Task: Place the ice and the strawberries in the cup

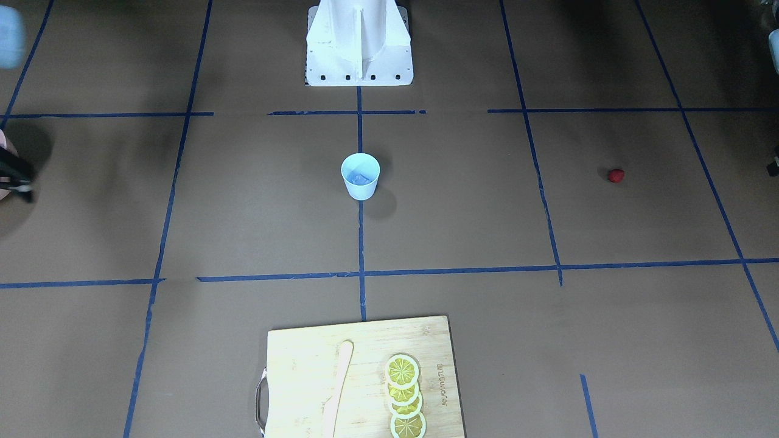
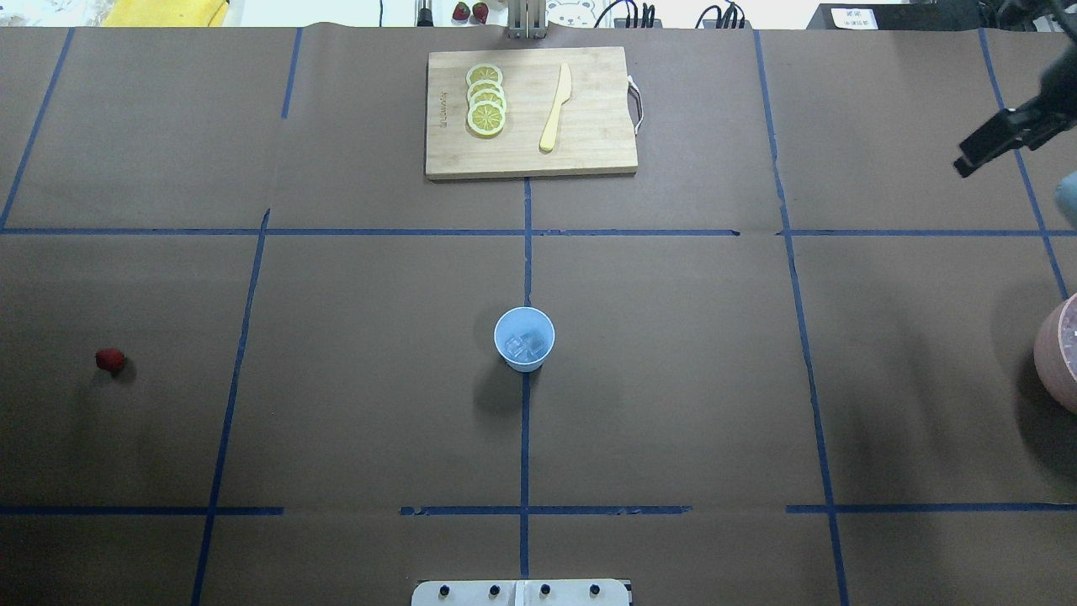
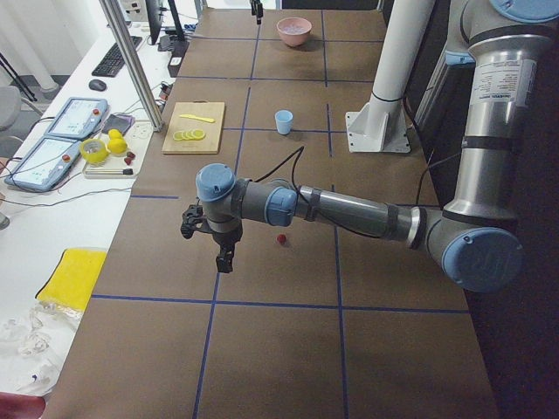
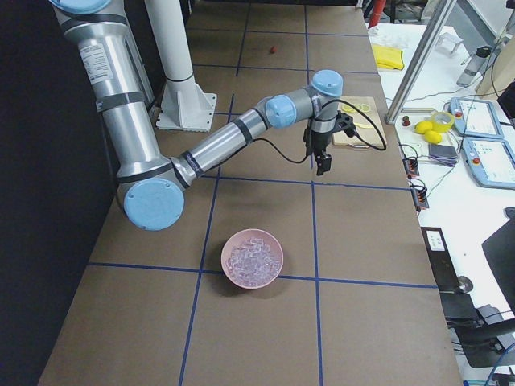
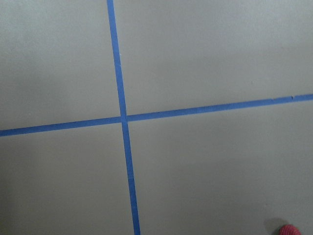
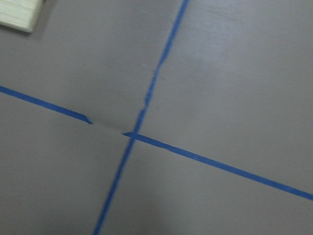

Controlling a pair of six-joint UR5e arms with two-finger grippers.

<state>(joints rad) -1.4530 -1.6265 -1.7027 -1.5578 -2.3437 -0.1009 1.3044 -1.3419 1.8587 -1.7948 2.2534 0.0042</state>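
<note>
The pale blue cup (image 2: 524, 338) stands upright at the table's middle, also in the front view (image 1: 360, 176). Clear ice lumps (image 2: 526, 343) lie inside it. More ice (image 4: 252, 259) fills the pink bowl. The small red strawberry (image 2: 109, 360) lies alone on the robot's left side, also in the front view (image 1: 616, 176) and at the left wrist view's bottom edge (image 5: 289, 230). My left gripper (image 3: 225, 260) hangs above the table beside the strawberry; it is open. My right gripper (image 2: 968, 162) hovers at the far right, away from the cup; its jaws are open.
The pink bowl (image 2: 1062, 353) sits at the right edge. A wooden cutting board (image 2: 530, 114) with lemon slices (image 2: 485, 99) and a yellow knife (image 2: 555, 108) lies at the far side. The robot's white base (image 1: 359, 42) stands at the near edge.
</note>
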